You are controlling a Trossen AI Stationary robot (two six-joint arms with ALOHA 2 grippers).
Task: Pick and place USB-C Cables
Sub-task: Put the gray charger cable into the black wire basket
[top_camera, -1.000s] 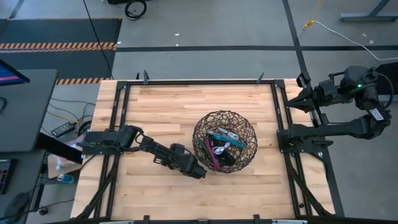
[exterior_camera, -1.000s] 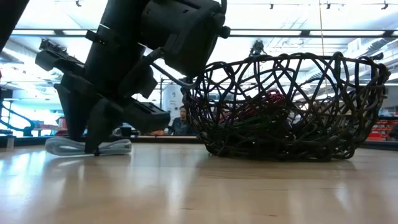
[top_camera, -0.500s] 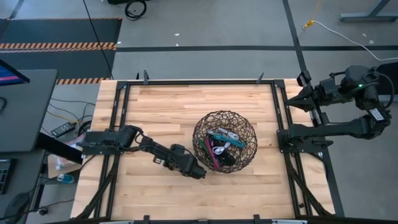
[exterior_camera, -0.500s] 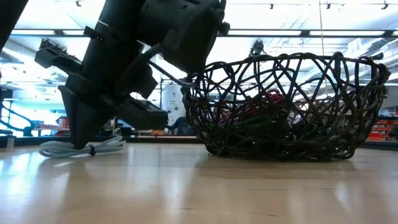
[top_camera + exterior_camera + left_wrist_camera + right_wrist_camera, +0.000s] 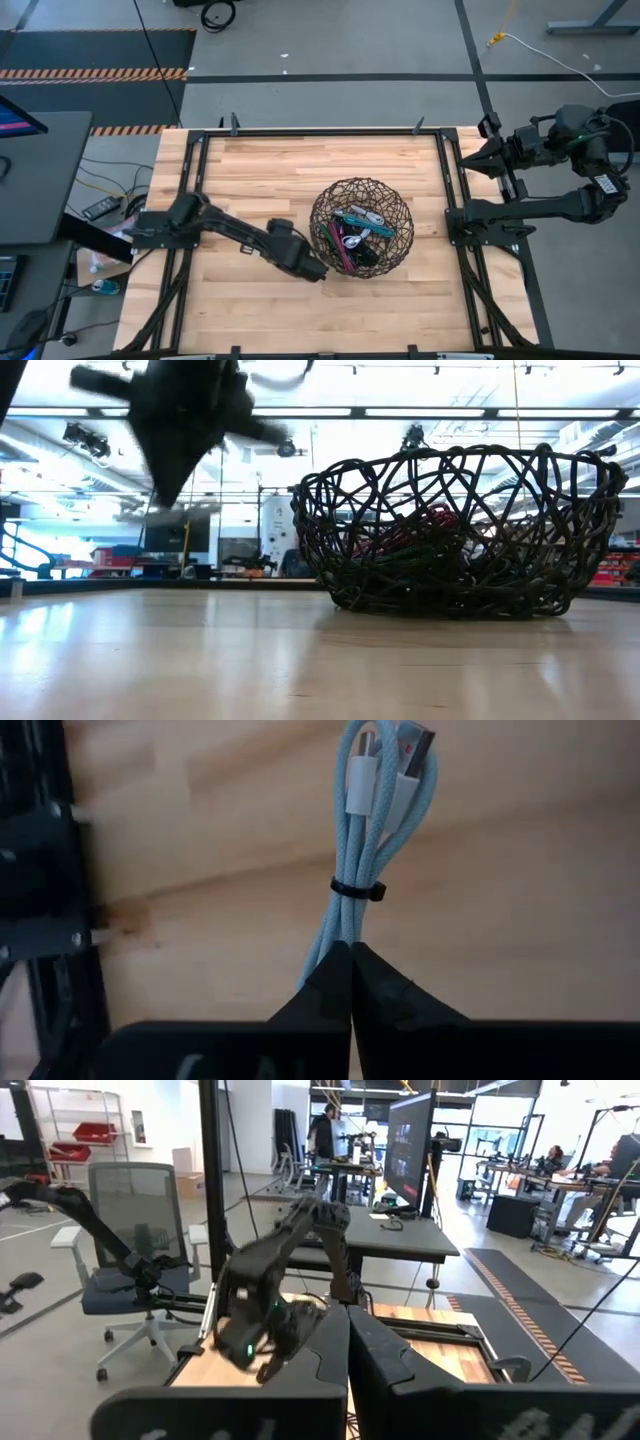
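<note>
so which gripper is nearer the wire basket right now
Left. The left gripper sits just off the wire basket at its left rim, shut on a light blue cable. The right gripper waits high above the table's right edge.

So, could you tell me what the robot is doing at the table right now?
The left gripper has its fingers shut on a pale blue cable bundle, tied round with a black band, and holds it above the wooden table, just beside the round wire basket. Several other coiled cables already lie in that basket. The right gripper waits shut, high above the table's right edge.
</note>
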